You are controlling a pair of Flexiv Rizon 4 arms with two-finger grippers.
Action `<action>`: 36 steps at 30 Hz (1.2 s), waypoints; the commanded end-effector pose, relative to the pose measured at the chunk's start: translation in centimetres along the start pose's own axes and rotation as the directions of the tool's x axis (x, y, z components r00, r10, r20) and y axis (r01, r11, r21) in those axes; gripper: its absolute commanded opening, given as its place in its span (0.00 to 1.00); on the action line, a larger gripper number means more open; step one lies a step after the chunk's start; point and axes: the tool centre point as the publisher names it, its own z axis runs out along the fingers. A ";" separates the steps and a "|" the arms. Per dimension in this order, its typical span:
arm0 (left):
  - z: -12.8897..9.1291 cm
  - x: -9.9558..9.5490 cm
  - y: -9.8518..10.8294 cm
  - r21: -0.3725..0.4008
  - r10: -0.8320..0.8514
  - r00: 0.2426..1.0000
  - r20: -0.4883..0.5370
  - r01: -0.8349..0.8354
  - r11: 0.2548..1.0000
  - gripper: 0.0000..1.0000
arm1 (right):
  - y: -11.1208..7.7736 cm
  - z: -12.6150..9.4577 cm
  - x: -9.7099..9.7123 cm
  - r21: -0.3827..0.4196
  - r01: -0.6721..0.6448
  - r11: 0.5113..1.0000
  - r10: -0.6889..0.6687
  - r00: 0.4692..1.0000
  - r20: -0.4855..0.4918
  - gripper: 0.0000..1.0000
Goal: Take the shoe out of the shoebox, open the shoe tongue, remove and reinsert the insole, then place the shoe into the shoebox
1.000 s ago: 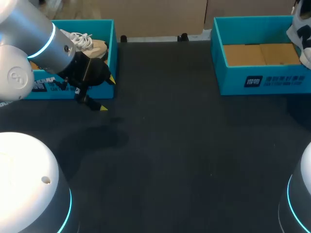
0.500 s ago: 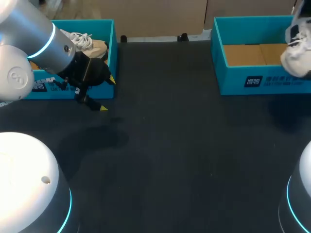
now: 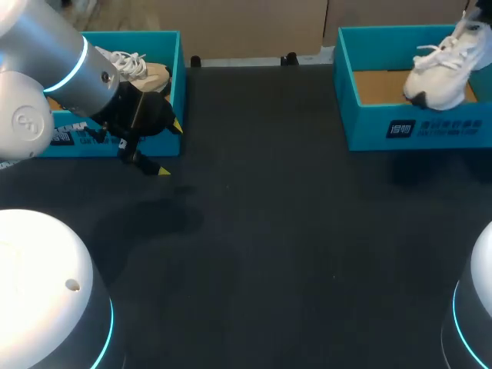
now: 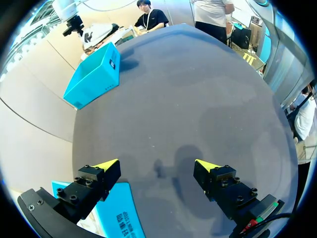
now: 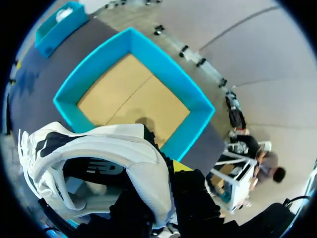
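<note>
A white sneaker (image 3: 442,73) with black patches hangs above the right teal shoebox (image 3: 415,123), toe pointing left. In the right wrist view my right gripper (image 5: 166,171) is shut on the heel collar of the sneaker (image 5: 99,153), with the shoebox (image 5: 133,94) and its bare cardboard floor below it. My left gripper (image 3: 154,150) hovers just in front of the left teal shoebox (image 3: 173,92). In its own view the left gripper (image 4: 157,166) stands open over the dark table with nothing between its fingers.
A beige shoe (image 3: 142,73) with white laces lies in the left shoebox. The left wrist view shows that box's front edge (image 4: 119,213) under the gripper and the right shoebox (image 4: 94,74) far ahead. Black tabletop (image 3: 261,231) lies between the boxes.
The sneaker has swung in from the right edge of the head view to the left, and now hangs over the right shoebox. My left arm has not moved.
</note>
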 end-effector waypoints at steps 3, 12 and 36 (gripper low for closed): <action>0.0 0.0 0.0 -0.002 0.000 1.000 0.000 0.000 1.000 1.00 | -1.3 0.0 0.6 0.031 -0.385 0.922 0.384 0.923 0.025 0.00; 0.0 0.0 0.0 -0.002 0.000 1.000 0.000 0.000 1.000 1.00 | -2.9 -0.1 1.0 0.091 -0.586 0.805 0.582 0.810 0.073 0.00; 0.0 0.0 0.0 -0.002 0.000 1.000 0.000 0.000 1.000 1.00 | -3.2 0.2 1.2 0.073 -0.621 0.781 0.618 0.784 0.063 0.00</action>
